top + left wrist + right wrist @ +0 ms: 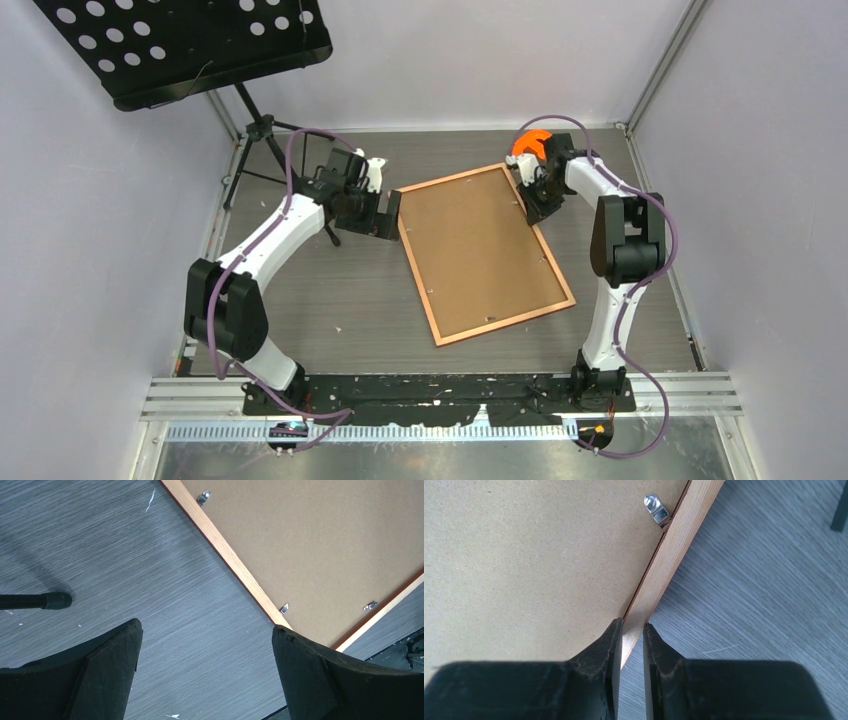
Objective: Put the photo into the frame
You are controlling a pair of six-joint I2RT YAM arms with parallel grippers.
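One frame (670,550) lies back-up on the middle of the table (330,290), skewed so that its long sides run from the far edge toward the near right corner. Its plain brown backing board (480,250) fills the opening. The photo appears in no view, so whether it sits beneath the board cannot be confirmed. The right gripper (631,630) is clenched on the frame's thin wooden border near the far right corner, one finger over the board side and one over the table side. The left gripper (206,627) stands released, jaws wide apart, over bare table just beside the frame's far left corner and holding nothing. In my judgement the chief risk is the narrow pinch: if the frame is raised by that one edge, the border could slip out or the frame could swing. If the metal clip (656,507) and its fellows are not turned home, board and print could then shift. Only the right wrist view proves the grip on the border. The left wrist view shows the near clips and the music stand's foot (55,600). Only the top view gives the frame's full position.
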